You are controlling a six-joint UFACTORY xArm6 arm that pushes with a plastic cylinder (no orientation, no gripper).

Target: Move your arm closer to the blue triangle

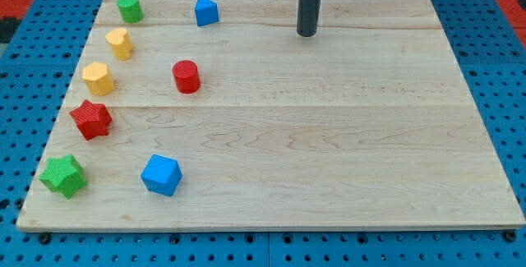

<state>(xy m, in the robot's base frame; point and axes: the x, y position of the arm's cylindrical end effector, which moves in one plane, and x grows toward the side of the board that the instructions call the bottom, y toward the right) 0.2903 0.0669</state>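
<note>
The blue triangle sits near the view's top edge of the wooden board, left of centre. My tip rests on the board near the top, well to the right of the blue triangle and slightly lower in the view. Nothing lies between the tip and the triangle.
A green cylinder is at top left. Down the left side are a yellow heart, a yellow hexagon, a red star and a green star. A red cylinder and a blue cube-like block stand further in.
</note>
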